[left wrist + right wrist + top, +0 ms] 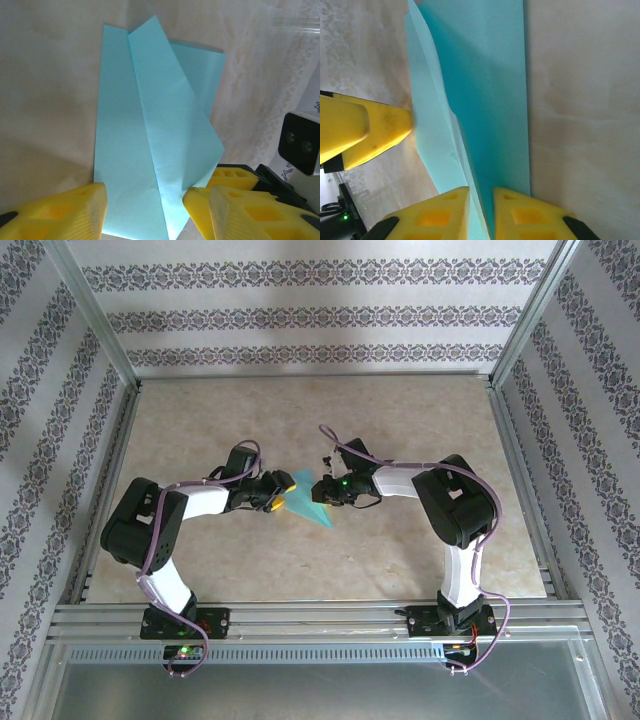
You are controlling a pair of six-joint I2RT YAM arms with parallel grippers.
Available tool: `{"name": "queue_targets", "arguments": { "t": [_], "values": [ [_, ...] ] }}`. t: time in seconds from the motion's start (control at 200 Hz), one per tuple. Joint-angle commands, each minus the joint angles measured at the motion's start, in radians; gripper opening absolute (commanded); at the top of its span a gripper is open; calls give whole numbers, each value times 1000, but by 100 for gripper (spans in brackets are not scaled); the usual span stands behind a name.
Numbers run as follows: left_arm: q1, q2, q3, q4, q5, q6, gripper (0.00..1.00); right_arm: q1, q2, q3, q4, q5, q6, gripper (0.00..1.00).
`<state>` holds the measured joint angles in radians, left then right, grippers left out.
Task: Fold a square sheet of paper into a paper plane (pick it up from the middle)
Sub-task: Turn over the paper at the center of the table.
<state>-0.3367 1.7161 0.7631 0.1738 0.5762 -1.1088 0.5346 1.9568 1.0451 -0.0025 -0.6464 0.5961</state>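
Note:
The square sheet of paper [308, 498] is teal and lies folded into a long pointed shape on the table, between both grippers. In the left wrist view the paper [150, 125] shows overlapping flaps. My left gripper [145, 215] is open and straddles its near end, one yellow finger on each side. In the right wrist view a raised fold of the paper [490, 90] runs down between the yellow fingers of my right gripper [481, 220]. Its jaws stand close together with a narrow gap left. A left-gripper finger [370, 130] touches the paper's edge.
The beige marbled tabletop [400, 420] is ringed by metal frame rails [320, 620] and patterned walls. The two arms meet at mid-table, the left gripper [275, 497] and the right gripper [325, 490] almost tip to tip. The right wrist's camera housing [300, 142] sits close by.

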Motion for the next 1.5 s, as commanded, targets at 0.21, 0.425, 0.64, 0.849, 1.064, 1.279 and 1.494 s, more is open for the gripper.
{"name": "queue_targets", "arguments": {
  "t": [0.21, 0.425, 0.64, 0.849, 1.064, 1.279, 1.494],
  "values": [
    [6, -74, 29, 16, 22, 19, 56, -21, -52, -16, 117, -53, 17, 5],
    [19, -202, 24, 90, 79, 19, 62, -69, -162, -91, 328, -133, 152, 5],
    [7, -237, 8, 261, 145, -39, 66, -87, -203, -124, 501, -208, 306, 5],
    [-22, -199, 14, 379, 185, -78, 57, -91, -210, -156, 689, -242, 475, 5],
    [-39, -193, 5, 394, 187, -64, 41, -101, -189, -174, 853, -263, 613, 6],
    [-41, -197, -3, 385, 182, -58, 40, -104, -167, -185, 924, -262, 671, 5],
    [-41, -230, -2, 330, 155, -25, 41, -111, -166, -200, 926, -257, 671, 6]
  ]
}}
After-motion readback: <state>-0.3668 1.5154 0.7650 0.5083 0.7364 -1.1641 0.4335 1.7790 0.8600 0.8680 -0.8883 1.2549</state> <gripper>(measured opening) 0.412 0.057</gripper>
